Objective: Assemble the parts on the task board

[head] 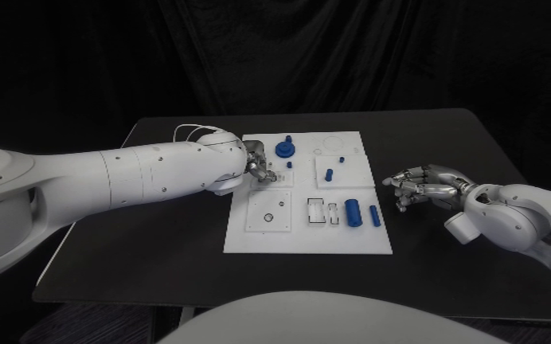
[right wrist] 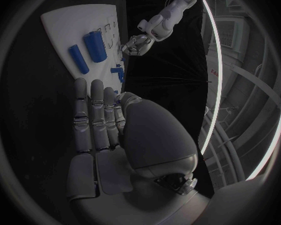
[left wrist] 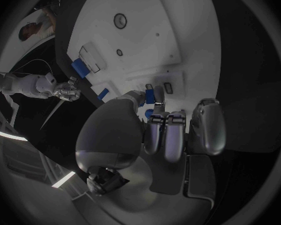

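The black worktop point(head: 172, 232) carries the flat white task board point(head: 301, 232). The right hand point(head: 423, 187) hovers beside the board's right edge, fingers curled in together on nothing. The left hand point(head: 259, 161) hovers over the board's upper left, pinching a small blue plastic peg point(left wrist: 150, 94) at its fingertips. The peg looks light, stiff and smooth, likely slippery; best held across its shaft.

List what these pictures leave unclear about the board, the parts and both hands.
- Left hand, head view: its fingers cover the board beneath them; what the small blue piece in the left wrist view goes into is too small to tell.
- Black ring: too small to tell whether loose or seated.
- Right hand: fingers curled off the board; its palm side is hidden.
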You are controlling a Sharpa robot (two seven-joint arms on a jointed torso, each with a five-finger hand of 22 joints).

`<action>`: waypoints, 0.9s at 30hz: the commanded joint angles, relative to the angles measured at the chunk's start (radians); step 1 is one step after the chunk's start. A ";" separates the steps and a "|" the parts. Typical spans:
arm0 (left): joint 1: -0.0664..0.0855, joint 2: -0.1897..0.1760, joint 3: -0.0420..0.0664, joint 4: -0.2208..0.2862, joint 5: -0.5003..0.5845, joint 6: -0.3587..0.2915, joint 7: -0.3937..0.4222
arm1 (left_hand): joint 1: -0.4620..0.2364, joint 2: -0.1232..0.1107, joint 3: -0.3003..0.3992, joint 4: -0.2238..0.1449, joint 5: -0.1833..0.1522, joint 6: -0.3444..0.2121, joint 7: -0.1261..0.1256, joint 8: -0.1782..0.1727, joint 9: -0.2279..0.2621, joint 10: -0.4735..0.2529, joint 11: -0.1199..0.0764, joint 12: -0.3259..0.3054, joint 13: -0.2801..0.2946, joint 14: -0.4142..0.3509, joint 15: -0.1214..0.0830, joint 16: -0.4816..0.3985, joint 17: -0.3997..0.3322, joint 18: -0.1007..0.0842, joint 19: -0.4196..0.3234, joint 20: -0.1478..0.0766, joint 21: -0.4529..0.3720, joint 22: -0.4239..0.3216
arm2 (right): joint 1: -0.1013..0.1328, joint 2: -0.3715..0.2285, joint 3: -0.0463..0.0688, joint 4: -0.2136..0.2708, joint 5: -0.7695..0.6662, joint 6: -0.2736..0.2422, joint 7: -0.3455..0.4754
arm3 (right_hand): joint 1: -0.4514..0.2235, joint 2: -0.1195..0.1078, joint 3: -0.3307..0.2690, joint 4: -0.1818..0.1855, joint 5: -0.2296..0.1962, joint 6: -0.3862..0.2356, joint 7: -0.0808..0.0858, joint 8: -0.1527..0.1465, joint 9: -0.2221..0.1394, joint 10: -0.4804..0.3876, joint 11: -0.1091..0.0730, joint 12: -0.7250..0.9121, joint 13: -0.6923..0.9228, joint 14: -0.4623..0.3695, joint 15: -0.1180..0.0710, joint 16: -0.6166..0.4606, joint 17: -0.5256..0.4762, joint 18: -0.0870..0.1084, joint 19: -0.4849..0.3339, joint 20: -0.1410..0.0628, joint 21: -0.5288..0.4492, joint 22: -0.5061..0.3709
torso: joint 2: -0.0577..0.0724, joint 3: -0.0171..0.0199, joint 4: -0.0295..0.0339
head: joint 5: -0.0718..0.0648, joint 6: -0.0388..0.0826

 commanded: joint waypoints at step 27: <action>0.071 0.151 0.002 -0.235 0.218 0.594 -0.032 | -0.015 0.018 0.088 -0.007 -0.275 -0.049 0.013 0.015 0.004 0.104 0.012 -0.001 0.261 0.104 0.009 0.003 0.263 0.015 -0.061 0.012 -0.096 0.151 | -0.003 0.002 0.001 0.000 -0.001 0.023 -0.030 | 0.000 0.002 0.009 -0.001 0.007 -0.009 0.005 0.009 -0.001 -0.006 0.003 0.007 -0.002 -0.010 0.001 0.007 -0.003 0.017 -0.006 0.000 0.007 0.002 | 0.001 -0.0001 0.0001 | -0.003 0.000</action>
